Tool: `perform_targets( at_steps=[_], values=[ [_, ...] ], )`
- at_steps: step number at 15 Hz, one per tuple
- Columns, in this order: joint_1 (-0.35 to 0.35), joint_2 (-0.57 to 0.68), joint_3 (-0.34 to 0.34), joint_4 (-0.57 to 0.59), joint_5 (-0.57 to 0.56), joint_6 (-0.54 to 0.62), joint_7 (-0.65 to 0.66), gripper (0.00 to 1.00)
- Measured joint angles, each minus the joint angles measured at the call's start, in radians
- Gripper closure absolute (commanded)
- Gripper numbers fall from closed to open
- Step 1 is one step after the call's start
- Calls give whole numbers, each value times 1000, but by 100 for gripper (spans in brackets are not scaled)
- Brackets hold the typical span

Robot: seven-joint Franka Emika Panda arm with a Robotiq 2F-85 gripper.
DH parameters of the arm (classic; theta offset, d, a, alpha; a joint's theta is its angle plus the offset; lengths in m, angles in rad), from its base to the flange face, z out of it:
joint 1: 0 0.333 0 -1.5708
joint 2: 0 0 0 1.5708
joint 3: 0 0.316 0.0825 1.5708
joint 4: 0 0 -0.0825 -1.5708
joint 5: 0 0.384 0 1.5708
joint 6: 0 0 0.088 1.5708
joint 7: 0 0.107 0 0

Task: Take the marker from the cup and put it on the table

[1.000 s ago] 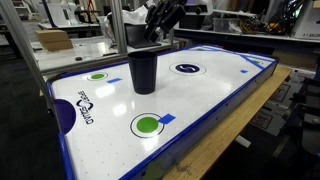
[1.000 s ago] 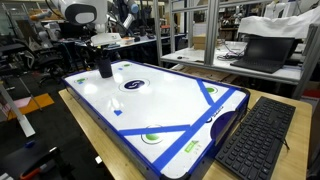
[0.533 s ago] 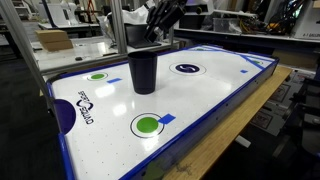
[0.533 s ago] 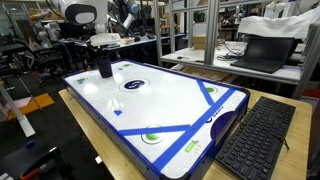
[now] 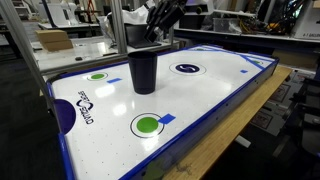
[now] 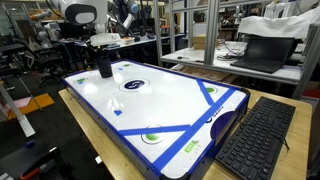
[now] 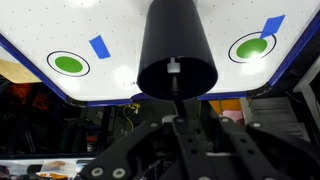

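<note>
Whether the pincer (image 5: 151,35) is spread or pressed together cannot be told; it is poised just above the cup (image 7: 178,45). The marker (image 7: 173,67) appears to stand inside, directly beneath. If the marker were pulled off-axis, the cup could be tipped onto the worktop (image 7: 120,30) beyond.

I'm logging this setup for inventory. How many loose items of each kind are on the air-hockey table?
cup: 1
marker: 1, its tip showing inside the cup in the wrist view
Total: 2
</note>
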Motion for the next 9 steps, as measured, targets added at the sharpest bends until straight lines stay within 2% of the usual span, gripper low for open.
perform_targets(
  at_steps=[1, 2, 4, 6, 7, 8, 9],
  values=[
    [0, 0, 0, 0, 0, 0, 0, 77],
    [0, 0, 0, 0, 0, 0, 0, 94],
    [0, 0, 0, -1, -2, 0, 0, 100],
    [2, 8, 1, -1, -6, -1, 0, 100],
    [4, 16, 1, 2, -9, -1, 0, 88],
    [5, 26, 2, 6, -13, -1, 0, 86],
    [8, 37, 2, 14, -20, -1, 0, 74]
  ],
)
